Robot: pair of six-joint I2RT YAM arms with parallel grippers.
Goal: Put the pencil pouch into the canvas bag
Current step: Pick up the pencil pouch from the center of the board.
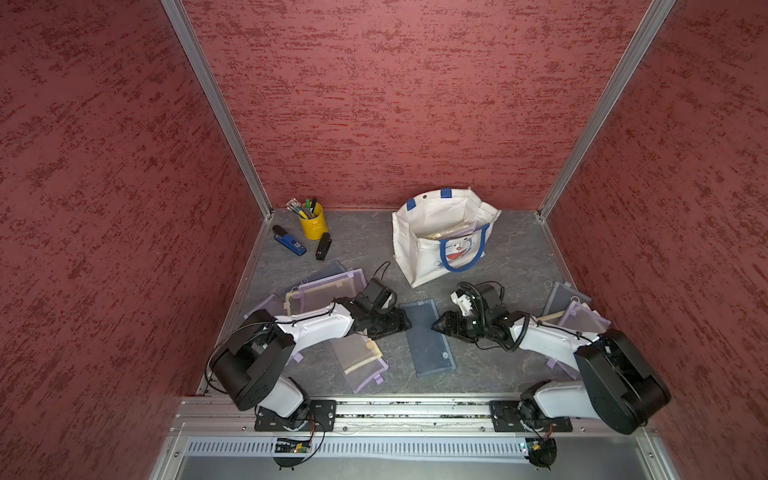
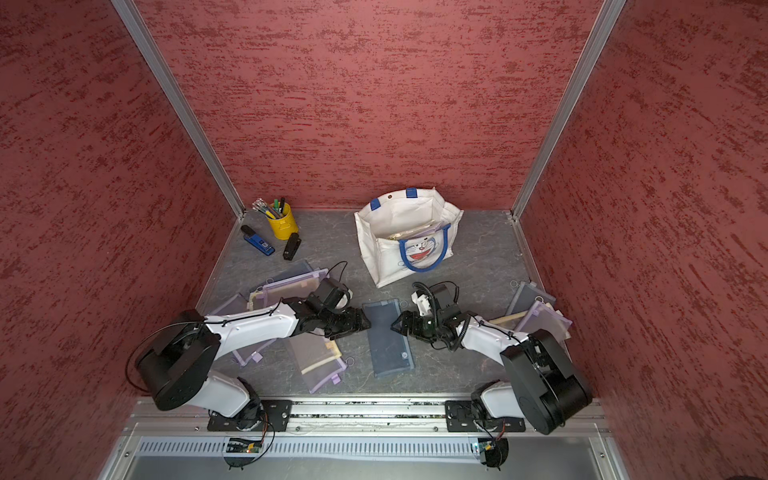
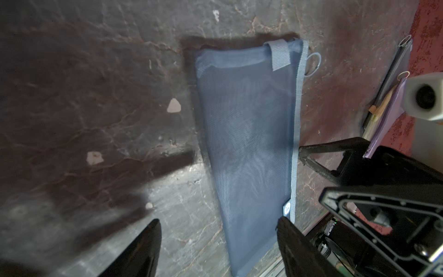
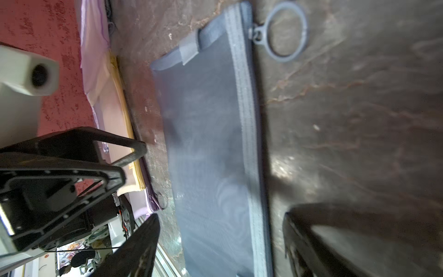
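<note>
The pencil pouch point(image 1: 428, 338) point(image 2: 388, 340) is a flat blue mesh pouch lying on the grey table between my two arms. My left gripper point(image 1: 405, 323) point(image 2: 368, 322) is open at the pouch's left long edge. The left wrist view shows its fingers spread just above the pouch point(image 3: 249, 134). My right gripper point(image 1: 435, 326) point(image 2: 395, 326) is open at the right long edge, its fingers straddling the zip side point(image 4: 211, 134). Neither holds anything. The canvas bag point(image 1: 432, 232) point(image 2: 395, 237) stands open behind them, blue cat face to the front, with a pouch inside.
Purple mesh pouches lie at the left point(image 1: 328, 291), at the front point(image 1: 361, 361) and at the right point(image 1: 577, 311). A yellow pen cup point(image 1: 312, 222), a blue gadget point(image 1: 291, 243) and a black stapler point(image 1: 323, 246) sit at the back left. Red walls close three sides.
</note>
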